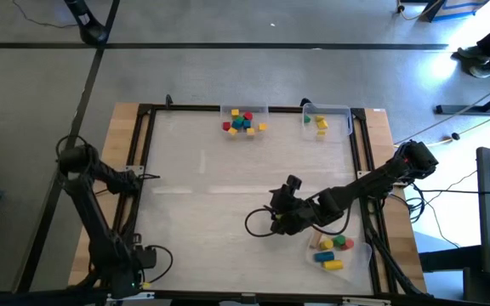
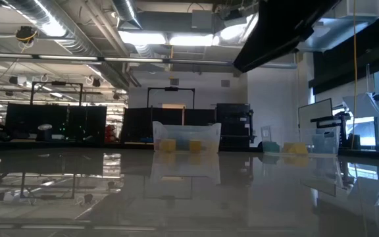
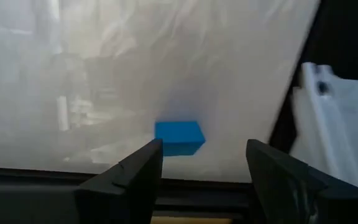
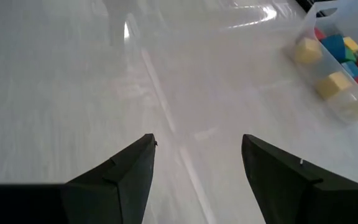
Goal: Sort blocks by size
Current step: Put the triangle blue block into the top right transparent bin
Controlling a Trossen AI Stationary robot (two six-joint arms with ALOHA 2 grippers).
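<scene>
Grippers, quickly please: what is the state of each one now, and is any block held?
Left gripper: open, holding nothing; a blue block lies ahead.
Right gripper: open, holding nothing.

A clear tray (image 2: pixel 186 137) is sitting at the far edge of the glossy counter (image 2: pixel 176 197), showing yellow blocks (image 2: pixel 168 145) inside. Toward three o'clock, another clear tray (image 2: pixel 281 146) is holding more yellow blocks (image 2: pixel 295 149). A dark arm (image 2: pixel 288 33) is hanging in from one o'clock.

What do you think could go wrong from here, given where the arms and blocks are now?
1. The right gripper hovers open and empty over bare table beside the near tray; a low swing toward it could knock the tray's wall.
2. The blue block ahead of the open left gripper lies close to the table's dark edge, so a nudge might push it off.
3. The far tray's blocks are tightly clustered, so pinching one may disturb its neighbours.
</scene>
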